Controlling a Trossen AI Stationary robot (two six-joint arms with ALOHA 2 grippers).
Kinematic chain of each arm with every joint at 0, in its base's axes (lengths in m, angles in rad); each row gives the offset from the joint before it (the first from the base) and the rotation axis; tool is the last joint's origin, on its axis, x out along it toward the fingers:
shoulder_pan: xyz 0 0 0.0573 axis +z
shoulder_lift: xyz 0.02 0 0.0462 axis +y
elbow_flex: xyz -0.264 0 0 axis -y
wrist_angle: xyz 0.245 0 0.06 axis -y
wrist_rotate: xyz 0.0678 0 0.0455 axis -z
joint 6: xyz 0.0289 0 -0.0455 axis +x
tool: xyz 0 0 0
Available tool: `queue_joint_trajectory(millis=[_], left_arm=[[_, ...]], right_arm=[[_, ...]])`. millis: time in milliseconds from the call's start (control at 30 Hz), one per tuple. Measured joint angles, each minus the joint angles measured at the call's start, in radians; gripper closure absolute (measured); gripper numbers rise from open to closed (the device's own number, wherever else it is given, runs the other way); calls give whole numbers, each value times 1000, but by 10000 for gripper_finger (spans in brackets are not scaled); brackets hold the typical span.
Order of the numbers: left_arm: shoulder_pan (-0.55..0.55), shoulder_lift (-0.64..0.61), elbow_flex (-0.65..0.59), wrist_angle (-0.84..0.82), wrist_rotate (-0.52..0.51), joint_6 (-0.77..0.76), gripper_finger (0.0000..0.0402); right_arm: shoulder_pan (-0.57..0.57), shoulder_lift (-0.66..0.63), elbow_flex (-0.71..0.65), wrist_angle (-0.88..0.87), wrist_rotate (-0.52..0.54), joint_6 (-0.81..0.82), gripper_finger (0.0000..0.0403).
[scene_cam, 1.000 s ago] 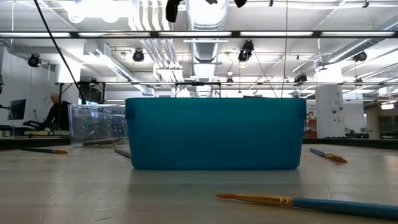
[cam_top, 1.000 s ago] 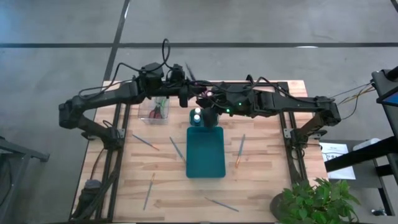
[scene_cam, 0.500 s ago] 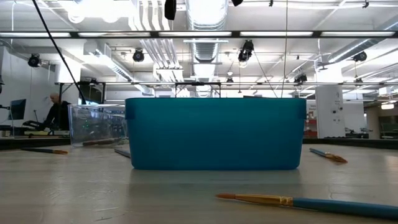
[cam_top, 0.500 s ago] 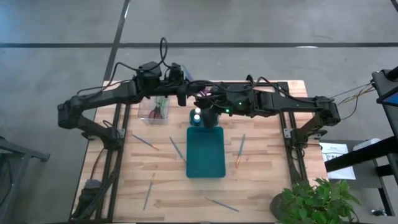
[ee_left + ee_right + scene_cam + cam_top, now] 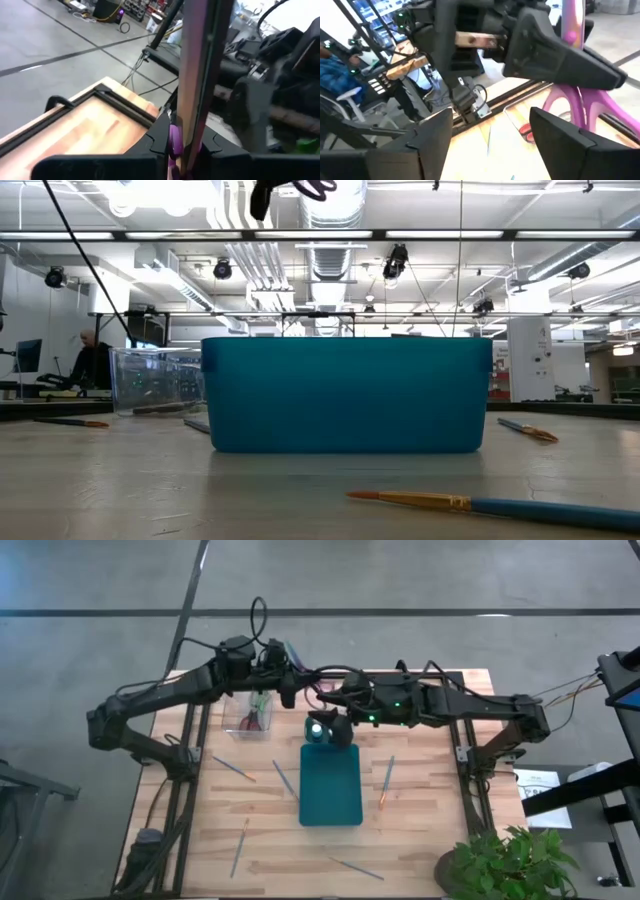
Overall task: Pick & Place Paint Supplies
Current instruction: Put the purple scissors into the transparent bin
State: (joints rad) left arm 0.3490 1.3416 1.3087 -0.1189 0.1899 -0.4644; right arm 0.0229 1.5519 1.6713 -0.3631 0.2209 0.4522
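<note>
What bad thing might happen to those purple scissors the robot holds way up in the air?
1. The left end effector pinches the purple scissors only by the middle, with the handles hanging below. They might slip and drop onto the table.
2. The right end effector is open right next to the handles, so it might bump them loose when it moves.
</note>
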Motion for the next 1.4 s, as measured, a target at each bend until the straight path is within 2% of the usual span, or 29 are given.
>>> queue_joint_trajectory(millis=[133,233,400,567,667,933,1167,1400], left_arm=[[35,-29,0,-63,-22,40,366],[72,-65,0,-171,-67,79,366],[142,-147,0,-428,-127,129,366],[205,-202,-5,-721,-268,179,366],[247,-193,-14,-817,-276,211,366],[309,-125,-165,-798,-276,169,366],[359,-76,-328,-631,-277,174,366],[419,-28,-382,-604,-284,187,366]], right_arm=[[13,-19,11,-50,-17,25,138],[30,-32,11,-97,-15,48,137],[53,-57,10,-150,-12,96,137],[70,-62,9,-172,7,125,137],[78,-62,9,-174,14,125,137],[91,-66,8,-173,18,154,137],[118,-70,8,-173,56,181,137],[128,-70,8,-173,71,204,137]])
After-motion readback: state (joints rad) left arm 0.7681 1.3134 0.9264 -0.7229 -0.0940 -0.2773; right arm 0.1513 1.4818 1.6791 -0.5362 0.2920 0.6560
